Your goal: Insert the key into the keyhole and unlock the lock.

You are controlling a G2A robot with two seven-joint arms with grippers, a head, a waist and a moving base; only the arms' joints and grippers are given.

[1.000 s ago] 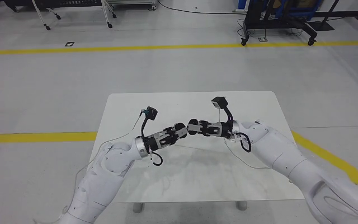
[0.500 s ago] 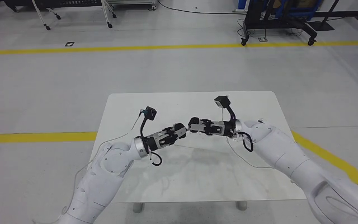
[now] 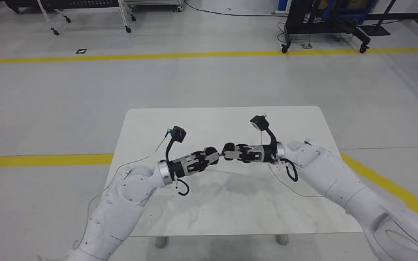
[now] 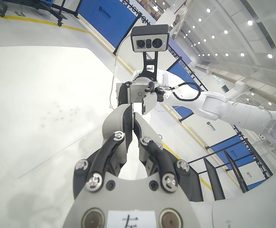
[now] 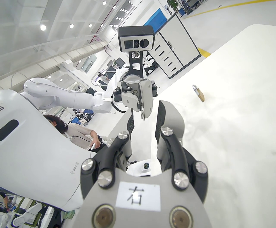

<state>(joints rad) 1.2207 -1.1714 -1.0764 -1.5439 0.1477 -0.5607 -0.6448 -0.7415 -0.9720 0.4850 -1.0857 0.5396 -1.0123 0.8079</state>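
Pretty sure this is a big robotics lab or factory hall. Grey floor with yellow tape lines, a wheeled equipment rack at 1 o'clock from the white table, blue partition panels, a grey drawer cabinet, and high ceiling spotlights.

Left tool opposite right tool

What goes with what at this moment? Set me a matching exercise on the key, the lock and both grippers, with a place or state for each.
Things:
1. key
2. lock
3. left gripper
4. right gripper

Places or states:
A. jaws open, holding nothing
B. lying on the white table
C. held up off the table
D. jaws shut on the key

Pairs: 1-C, 2-B, 3-D, 4-A.
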